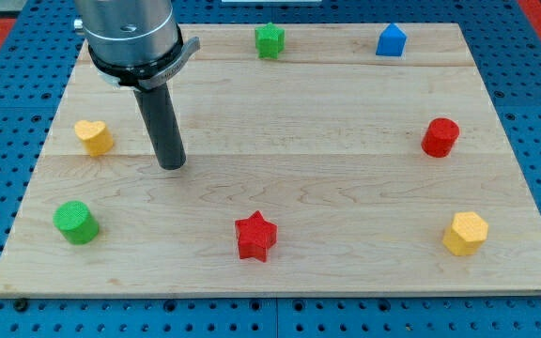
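Seven blocks lie before you on the wooden board (280,113), and one rod; you have no claw here, so nothing stands apart, together or clamped.

Item: my tip (171,166), end of the dark rod, resting on bare wood in the board's left part and touching no block.

Item: yellow heart block (93,136), nearest to the tip, toward the view's left and slightly higher, clearly apart from it.

Item: green cylinder block (75,222), below and left of the tip, near the board's lower left corner.

Item: red star block (255,236), below and right of the tip, near the bottom edge.

Item: green star-like block (270,40), above and right of the tip, at the top edge.

Item: blue house-shaped block (391,40), farther right along that top edge.

Item: red cylinder-like block (440,137), well right of the tip, near the right edge.

Item: yellow hexagonal block (465,233), farthest away, at lower right.
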Robot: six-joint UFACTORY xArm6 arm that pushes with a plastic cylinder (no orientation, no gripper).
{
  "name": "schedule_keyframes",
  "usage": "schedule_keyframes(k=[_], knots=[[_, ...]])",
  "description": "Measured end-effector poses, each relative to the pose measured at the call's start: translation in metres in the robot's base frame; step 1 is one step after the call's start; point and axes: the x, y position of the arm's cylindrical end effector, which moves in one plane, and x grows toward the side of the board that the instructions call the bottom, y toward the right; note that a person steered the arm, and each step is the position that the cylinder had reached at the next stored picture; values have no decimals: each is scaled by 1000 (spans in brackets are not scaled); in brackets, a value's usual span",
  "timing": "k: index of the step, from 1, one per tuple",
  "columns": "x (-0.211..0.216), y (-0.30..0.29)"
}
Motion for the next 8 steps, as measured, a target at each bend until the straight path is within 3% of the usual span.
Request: schedule_keyframes(k=[1, 2, 3, 6, 7, 8], knots=[[-2, 63], [-36, 127], [-79, 227], [-188, 384], [-239, 397], [-232, 331]])
